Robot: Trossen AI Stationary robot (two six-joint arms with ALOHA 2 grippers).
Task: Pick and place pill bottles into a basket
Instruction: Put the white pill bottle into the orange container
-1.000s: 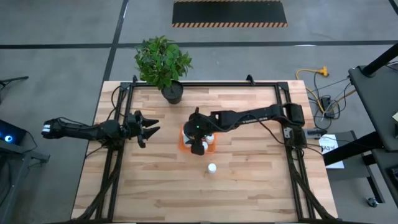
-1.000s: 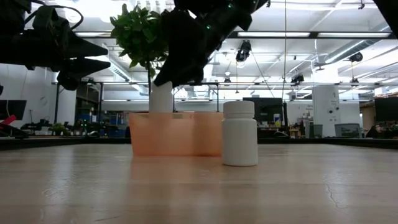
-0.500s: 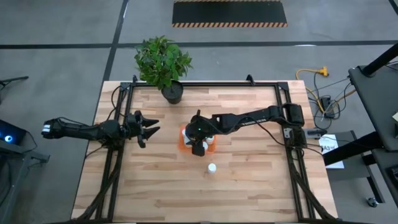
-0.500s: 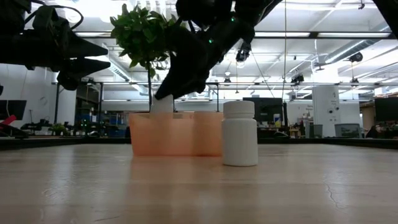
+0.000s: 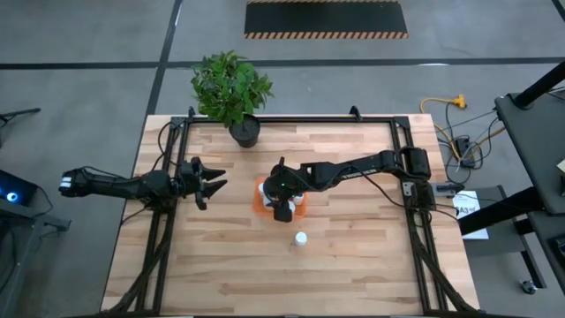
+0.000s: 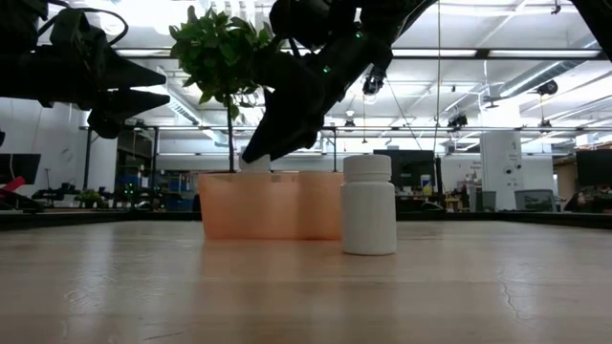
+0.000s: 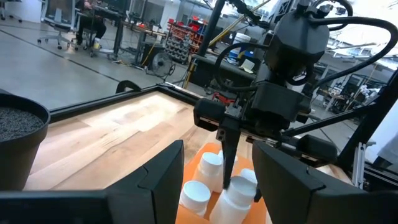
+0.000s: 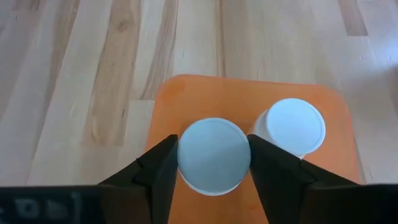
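Observation:
The orange basket (image 5: 260,200) stands at the table's middle; it also shows in the low view (image 6: 277,205) and the right wrist view (image 8: 205,93). My right gripper (image 5: 282,210) is right above it, opening around a white pill bottle (image 8: 214,155). Another bottle (image 8: 292,126) stands upright in the basket beside it. One more bottle (image 5: 301,238) stands upright on the table on its base, near the basket's near side (image 6: 369,205). My left gripper (image 5: 214,183) is open and empty, left of the basket. My right gripper is letting go of the bottle, its two fingers still at opposite sides of the cap's rim (image 8: 185,158). The fingers come from above, pointing down. The bottle is upright with its lower part inside the basket and only its top (image 6: 254,164) above the rim. Whether it rests on the basket's floor, I cannot tell.
A black pot with a green plant (image 5: 243,131) stands at the table's far edge, behind and left of the basket. Bare wood lies along the near half of the table around the lone bottle.
My right gripper has gone down with the pill bottle, which has sunk upright into the basket until only its top shows above the rim.

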